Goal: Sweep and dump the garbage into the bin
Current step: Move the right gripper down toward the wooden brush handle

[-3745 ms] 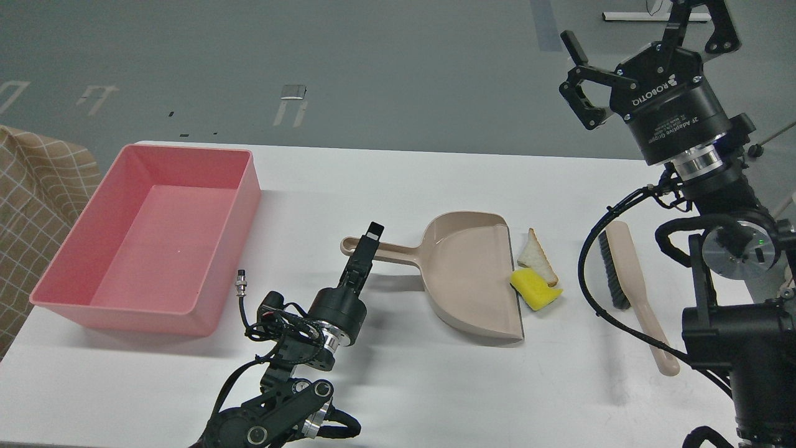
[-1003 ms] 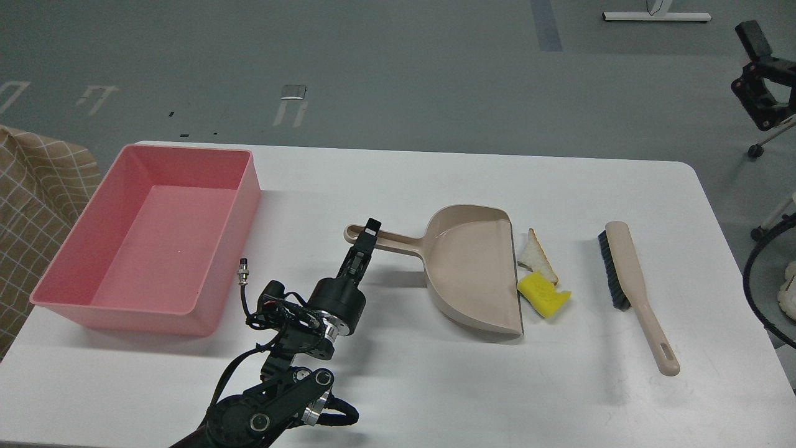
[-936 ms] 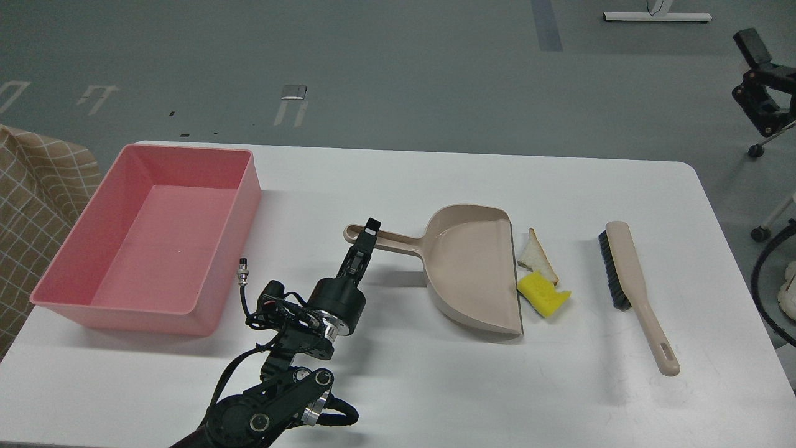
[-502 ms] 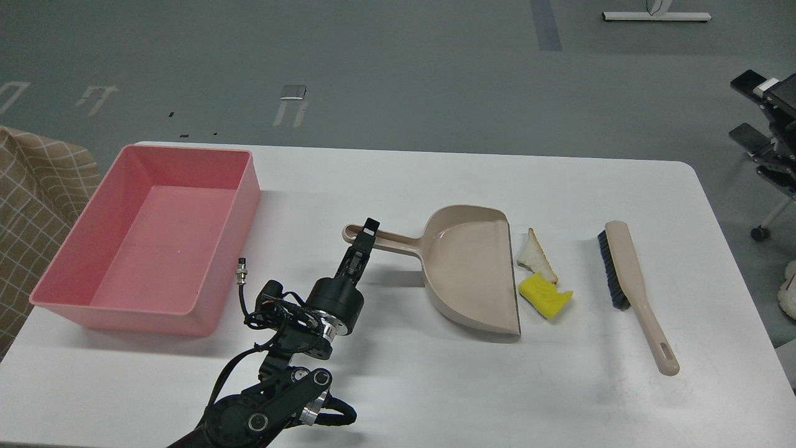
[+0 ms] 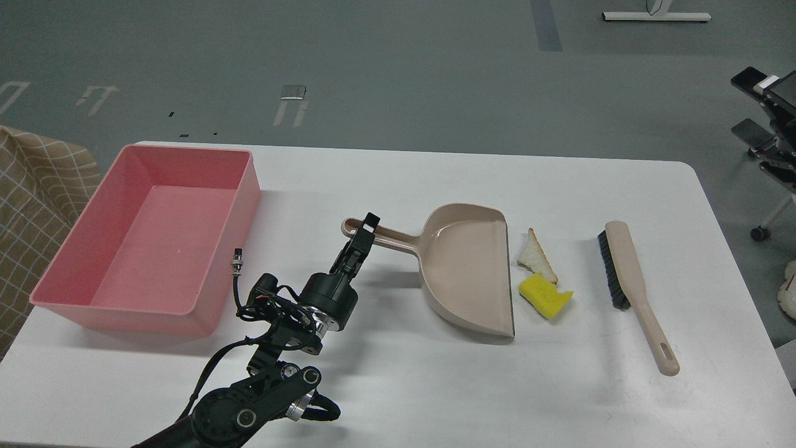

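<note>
The garbage is a triangular bread slice (image 5: 536, 256) and a yellow sponge block (image 5: 545, 296) lying together on the white table. The beige dustpan (image 5: 466, 274) lies just left of them, its open edge a small gap away. My left gripper (image 5: 364, 231) is shut on the far end of the dustpan handle. The pink bin (image 5: 161, 242) stands at the left and holds nothing. My right gripper (image 5: 749, 104) hangs off the table at the right edge of the view, its fingers apart and holding nothing.
A beige brush with black bristles (image 5: 634, 286) lies right of the garbage, handle toward the front. A checked cloth (image 5: 31, 205) is beyond the table's left edge. The white table (image 5: 435, 386) shows bare at the front.
The dustpan has slid left with my left gripper, opening a gap to the sponge. My right gripper has swung off the table to the right edge of the view.
</note>
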Available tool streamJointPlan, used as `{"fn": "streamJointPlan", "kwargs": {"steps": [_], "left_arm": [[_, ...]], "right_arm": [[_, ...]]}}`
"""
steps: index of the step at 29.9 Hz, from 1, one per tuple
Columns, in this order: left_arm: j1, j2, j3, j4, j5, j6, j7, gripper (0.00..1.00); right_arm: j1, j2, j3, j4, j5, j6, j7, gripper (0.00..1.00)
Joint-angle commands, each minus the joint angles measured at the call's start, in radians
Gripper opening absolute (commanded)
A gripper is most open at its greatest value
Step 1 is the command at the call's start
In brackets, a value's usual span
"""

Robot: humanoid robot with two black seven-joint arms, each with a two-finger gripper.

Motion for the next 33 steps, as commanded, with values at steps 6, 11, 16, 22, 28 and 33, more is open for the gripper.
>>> {"fn": "streamJointPlan", "kwargs": {"steps": [6,11,16,22,28,33], "left_arm": [[0.003,0.001,0.027,0.018,-0.002,-0.001,0.007,0.23],[-0.001,0.000,0.027,0.017,-0.002,-0.001,0.008,0.23],[-0.001,0.002,0.027,0.017,-0.002,-0.001,0.008,0.23],[-0.002,-0.001,0.027,0.017,-0.002,-0.001,0.008,0.23],[-0.002,0.002,0.027,0.015,-0.002,-0.001,0.007,0.23],[-0.002,0.007,0.027,0.014,-0.002,-0.001,0.007,0.23]], "right_arm": [[-0.038,-0.068,-0.010,0.001,-0.002,0.000,0.000,0.98],[-0.058,-0.139,-0.019,0.000,-0.014,0.000,0.000,0.98],[-0.120,-0.246,-0.072,0.014,-0.088,0.000,0.000,0.98],[-0.206,-0.266,-0.183,0.023,-0.233,0.000,0.001,0.98],[-0.236,-0.217,-0.287,0.029,-0.307,0.000,0.000,0.98],[-0.236,-0.168,-0.320,0.029,-0.379,0.000,-0.002,0.98]]}}
